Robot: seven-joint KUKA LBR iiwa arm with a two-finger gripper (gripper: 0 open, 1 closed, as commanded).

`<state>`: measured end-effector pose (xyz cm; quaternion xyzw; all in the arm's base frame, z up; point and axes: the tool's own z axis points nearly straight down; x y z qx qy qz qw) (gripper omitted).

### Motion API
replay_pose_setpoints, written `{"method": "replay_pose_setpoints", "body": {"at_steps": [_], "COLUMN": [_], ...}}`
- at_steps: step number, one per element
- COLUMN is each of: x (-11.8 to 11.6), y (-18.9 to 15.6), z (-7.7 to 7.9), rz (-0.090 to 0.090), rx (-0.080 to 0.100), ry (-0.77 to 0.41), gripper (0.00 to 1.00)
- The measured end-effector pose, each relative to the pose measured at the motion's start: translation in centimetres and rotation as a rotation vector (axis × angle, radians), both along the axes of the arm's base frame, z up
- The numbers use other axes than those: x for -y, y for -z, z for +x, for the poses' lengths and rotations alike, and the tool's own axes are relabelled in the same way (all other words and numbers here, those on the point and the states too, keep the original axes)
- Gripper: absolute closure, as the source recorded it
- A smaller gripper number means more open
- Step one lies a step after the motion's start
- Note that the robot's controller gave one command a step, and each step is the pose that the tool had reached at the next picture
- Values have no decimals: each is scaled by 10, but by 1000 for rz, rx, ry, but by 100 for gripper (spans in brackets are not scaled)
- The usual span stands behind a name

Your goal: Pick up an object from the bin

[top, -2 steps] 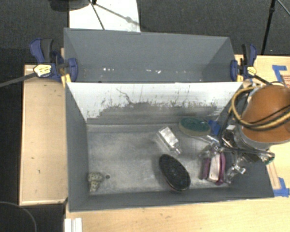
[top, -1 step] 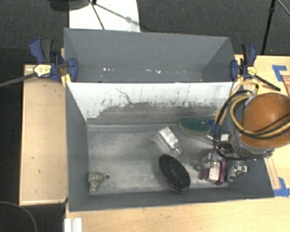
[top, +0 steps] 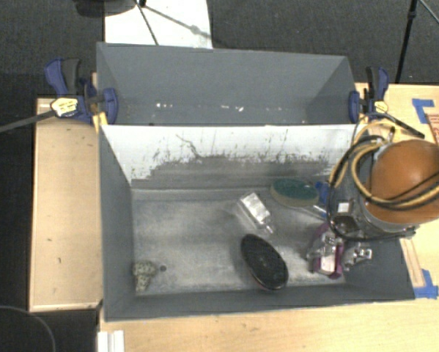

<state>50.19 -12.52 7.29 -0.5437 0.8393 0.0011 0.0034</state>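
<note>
My gripper (top: 341,249) is low in the bin's front right corner, below the arm's wrist. Right against its lower end is a small purple and white thing (top: 327,261); whether it is gripped I cannot tell. A black oval thing (top: 264,262) lies on the floor just to the left of the gripper. A clear plastic piece (top: 253,210) lies further back, near the middle. A teal round thing (top: 294,191) rests by the back wall, close to the arm.
A small grey-green lump (top: 146,273) sits alone in the front left corner. The arm comes in over the right rim, its wrist carrying an orange dome and looped cables. The bin's walls slope steeply inwards.
</note>
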Motion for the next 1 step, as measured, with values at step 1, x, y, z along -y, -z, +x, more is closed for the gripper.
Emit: {"method": "replay_pose_setpoints", "body": {"at_steps": [1], "x": [4], "y": [-169], "z": [14], "rz": [-6], "rx": [4], "ry": [3], "gripper": [100]}}
